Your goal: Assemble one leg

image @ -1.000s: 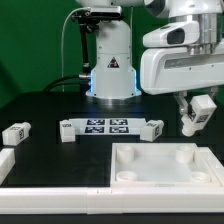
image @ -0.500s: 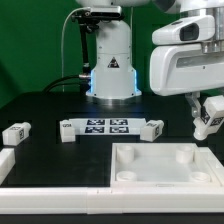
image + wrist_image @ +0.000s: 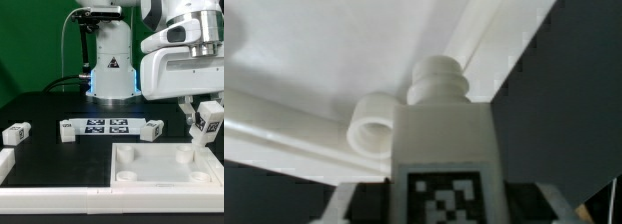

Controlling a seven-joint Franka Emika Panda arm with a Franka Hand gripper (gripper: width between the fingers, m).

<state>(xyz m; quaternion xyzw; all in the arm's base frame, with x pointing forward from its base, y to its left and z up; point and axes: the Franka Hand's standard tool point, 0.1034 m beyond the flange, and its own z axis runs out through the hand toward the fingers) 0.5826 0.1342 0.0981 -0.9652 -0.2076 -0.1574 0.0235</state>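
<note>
Black table (image 3: 50, 105), bearing every loose part, spread out beyond the square piece on all sides but the near one.

White Panda arm (image 3: 185, 55), pedestal well behind the square piece, forearm and wrist housing overhanging its far corner on the exterior view's right.

Large white square piece (image 3: 150, 170), flat on the table, raised rim all round, round sockets in the corners; taken here as the landmark.

Marker board (image 3: 105, 126), thin and flat, carrying several tags, lying just behind the square piece's far edge toward the exterior view's left.

Gripper (image 3: 200, 122), hanging above the far corner of the square piece on the exterior view's right, fingers clamped on the leg from both sides.

Leg (image 3: 209, 120), small, white, tagged, held clear of the table and tilted, above and just outside that same corner. In the wrist view, leg (image 3: 441, 150) with tag face toward the camera and ribbed tip pointing away, close beside a short round socket (image 3: 375, 125) on the square piece. Contact between tip and socket not decidable.

Left end block (image 3: 67, 130) and right end block (image 3: 152, 128), small and tagged, at the two ends of the marker board, behind the square piece.

Stray tagged block (image 3: 15, 132), alone, well apart from the square piece toward the exterior view's left.
</note>
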